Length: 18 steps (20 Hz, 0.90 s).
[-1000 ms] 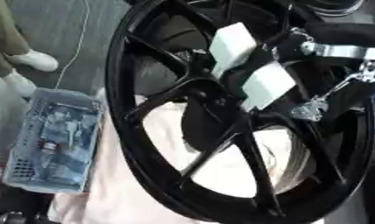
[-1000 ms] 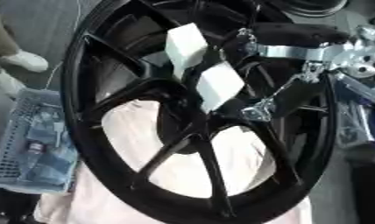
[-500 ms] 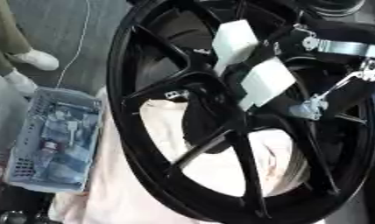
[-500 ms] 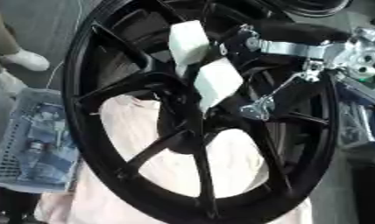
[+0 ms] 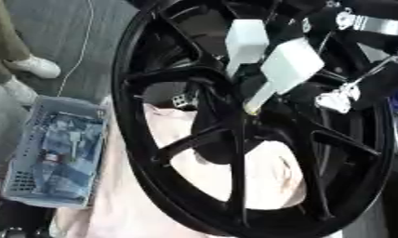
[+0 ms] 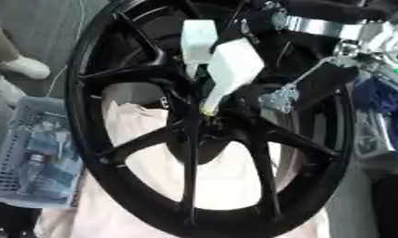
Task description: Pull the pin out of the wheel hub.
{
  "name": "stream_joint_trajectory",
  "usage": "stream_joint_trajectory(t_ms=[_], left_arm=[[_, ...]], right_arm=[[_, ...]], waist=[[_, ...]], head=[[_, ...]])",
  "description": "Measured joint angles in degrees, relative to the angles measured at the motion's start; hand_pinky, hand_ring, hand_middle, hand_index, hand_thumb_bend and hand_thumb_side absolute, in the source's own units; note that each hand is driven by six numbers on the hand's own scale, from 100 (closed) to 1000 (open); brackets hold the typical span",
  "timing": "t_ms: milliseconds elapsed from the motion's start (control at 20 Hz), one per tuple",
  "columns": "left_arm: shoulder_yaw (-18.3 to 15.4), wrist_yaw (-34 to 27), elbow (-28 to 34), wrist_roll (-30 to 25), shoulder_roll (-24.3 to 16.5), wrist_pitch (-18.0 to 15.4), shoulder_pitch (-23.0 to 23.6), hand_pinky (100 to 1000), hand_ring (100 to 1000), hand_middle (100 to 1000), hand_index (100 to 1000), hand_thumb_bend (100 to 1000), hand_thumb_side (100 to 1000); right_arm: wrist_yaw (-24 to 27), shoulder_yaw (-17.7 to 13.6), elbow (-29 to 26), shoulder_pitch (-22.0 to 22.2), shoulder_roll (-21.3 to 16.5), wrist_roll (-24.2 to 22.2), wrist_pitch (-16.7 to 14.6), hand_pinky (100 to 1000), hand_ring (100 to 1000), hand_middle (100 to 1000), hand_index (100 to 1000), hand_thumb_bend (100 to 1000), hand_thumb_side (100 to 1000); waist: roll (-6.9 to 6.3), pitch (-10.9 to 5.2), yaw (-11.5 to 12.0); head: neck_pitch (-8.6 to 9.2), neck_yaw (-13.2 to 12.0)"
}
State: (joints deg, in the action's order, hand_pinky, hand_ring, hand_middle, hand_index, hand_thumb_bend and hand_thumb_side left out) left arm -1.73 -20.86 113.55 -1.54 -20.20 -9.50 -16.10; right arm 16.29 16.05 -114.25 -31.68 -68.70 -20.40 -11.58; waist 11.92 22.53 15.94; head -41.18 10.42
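A large black spoked wheel stands tilted across both views, its hub near the middle. My right hand comes in from the upper right, black with silver joints, and holds the lower of two white blocks. That block is the head of a pale thin pin. The pin slants down to the hub, and its yellowish tip is right at the hub's face. I cannot tell whether the tip is still inside the hub. My left hand shows in neither view.
A pink cloth lies under the wheel. A grey-blue basket with several small items stands at the left. A person's white shoes are at the upper left. Blue and metal parts crowd the right edge.
The wheel has turned a little clockwise. My right hand has drawn the lower white block up and away from the hub, and a length of pale pin now shows between that block and the hub.
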Motion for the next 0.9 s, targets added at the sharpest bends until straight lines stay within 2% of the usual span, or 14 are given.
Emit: stream_joint_trajectory(t_ms=[250, 450, 650, 900], left_arm=[[-0.3, 0.0, 0.0, 0.2, 0.0, 0.0, 0.5, 814, 658, 521, 734, 100, 698], [-0.7, 0.2, 0.0, 0.6, 0.0, -0.2, 1.0, 815, 658, 521, 734, 100, 697], [-1.1, 0.4, 0.0, 1.1, 0.0, -0.5, 1.5, 815, 657, 520, 734, 100, 696], [-1.7, 0.8, 0.0, 1.7, 0.0, -1.0, 2.0, 815, 658, 519, 734, 100, 694]], right_arm=[[4.6, -5.8, 0.0, 1.9, -2.5, -0.3, 0.0, 564, 673, 387, 508, 100, 100], [7.5, -11.6, 0.0, 5.8, -4.8, 1.2, 0.0, 569, 675, 390, 511, 100, 100], [7.9, -17.5, 0.0, 13.8, -6.4, 5.4, 0.5, 566, 680, 394, 514, 100, 100], [4.4, -23.6, 0.0, 25.0, -5.9, 14.2, 2.5, 560, 683, 397, 517, 100, 100]], waist=[[-0.59, -0.28, -1.2], [-1.76, -0.44, -2.7], [-3.02, -0.50, -4.7], [-4.59, -0.50, -6.9]], head=[[0.07, -0.7], [0.08, -1.7], [0.09, -3.2], [0.53, -5.3]])
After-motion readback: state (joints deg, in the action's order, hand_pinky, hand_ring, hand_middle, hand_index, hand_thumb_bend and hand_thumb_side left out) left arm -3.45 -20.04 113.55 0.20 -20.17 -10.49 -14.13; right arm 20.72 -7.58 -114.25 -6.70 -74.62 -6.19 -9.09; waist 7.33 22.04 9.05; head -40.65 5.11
